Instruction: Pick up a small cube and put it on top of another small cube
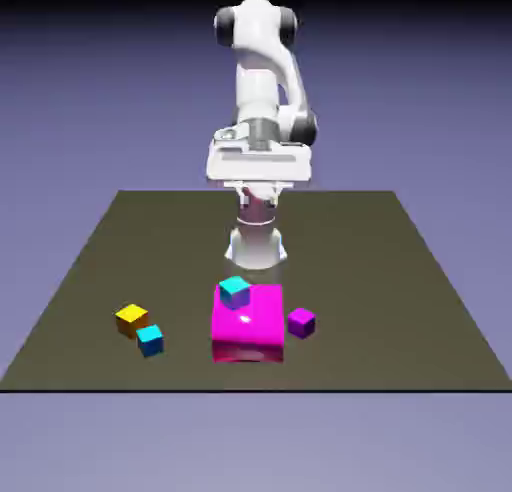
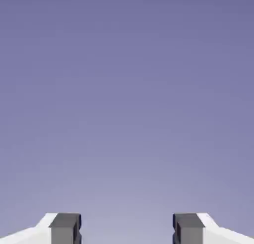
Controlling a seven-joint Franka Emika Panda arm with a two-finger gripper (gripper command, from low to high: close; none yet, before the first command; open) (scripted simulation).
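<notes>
Claw (image 2: pixel 127 229) spread, nothing in it; the small purple cube (image 1: pixel 301 323) beside the magenta block (image 1: pixel 248 325) looks light, rigid; I'd pinch opposite side faces.

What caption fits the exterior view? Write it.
Open gripper raised above a dark table holding colored cubes and a magenta block.

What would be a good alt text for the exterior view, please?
A white robot arm holds its gripper high above a dark table. In front, a small cyan cube sits on a large magenta block, a small purple cube lies to the right, and orange and blue cubes to the left.
</notes>
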